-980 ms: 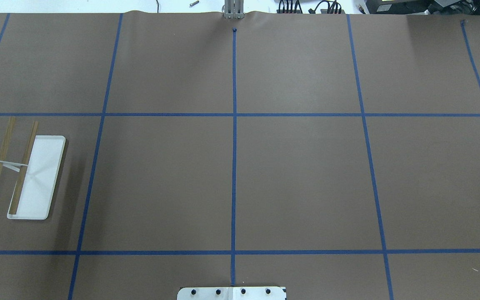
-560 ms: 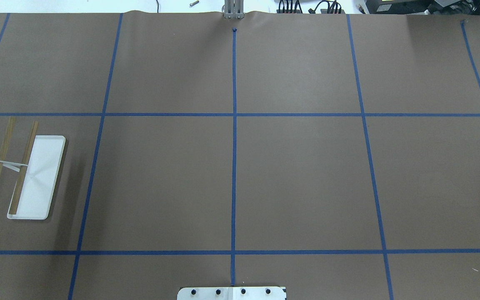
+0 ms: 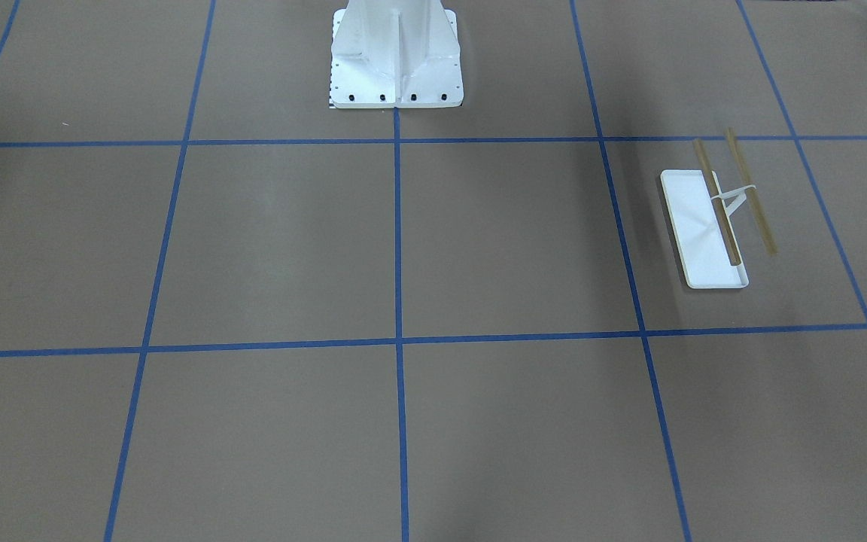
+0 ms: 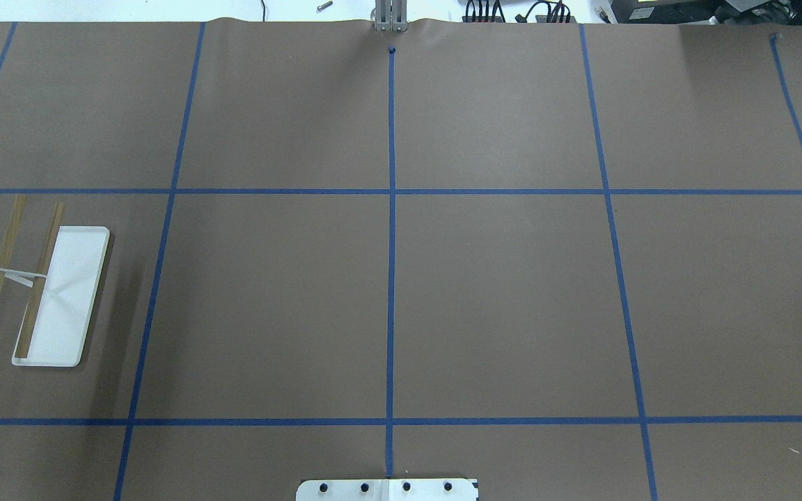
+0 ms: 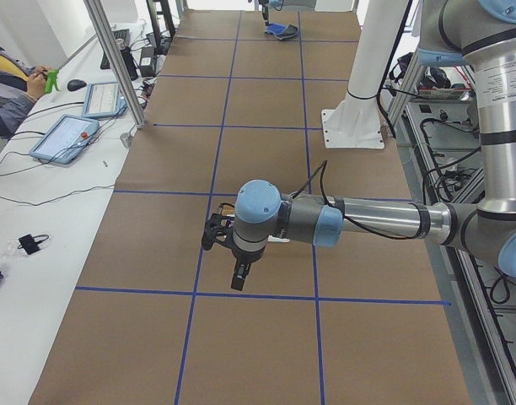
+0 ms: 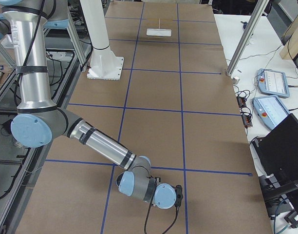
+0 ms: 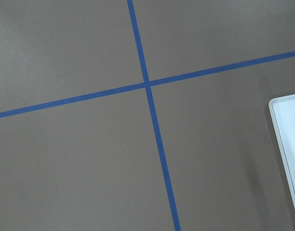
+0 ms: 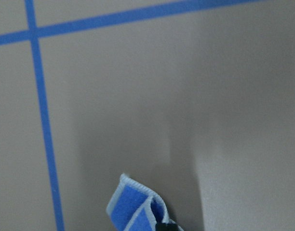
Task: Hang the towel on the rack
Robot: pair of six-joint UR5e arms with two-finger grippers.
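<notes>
The rack [image 4: 46, 292], a white tray base with two tan wooden rods, stands at the table's left side and also shows in the front view [image 3: 712, 226] and far off in the right-side view [image 6: 158, 27]. The blue towel [image 8: 133, 208] with its grey border shows bunched at a dark fingertip at the bottom edge of the right wrist view. It looks pinched there. It also shows far off in the left-side view [image 5: 282, 31]. My right gripper [image 6: 179, 196] is low over the table's right end. My left gripper [image 5: 212, 238] hovers near the rack; I cannot tell its state.
The white bolted pedestal [image 3: 396, 60] stands at the robot's edge of the table. Blue tape lines [image 4: 391, 278] cross the brown table cover. Tablets and cables lie on the side bench [image 5: 72, 135]. The rack's tray edge [image 7: 287, 139] shows in the left wrist view.
</notes>
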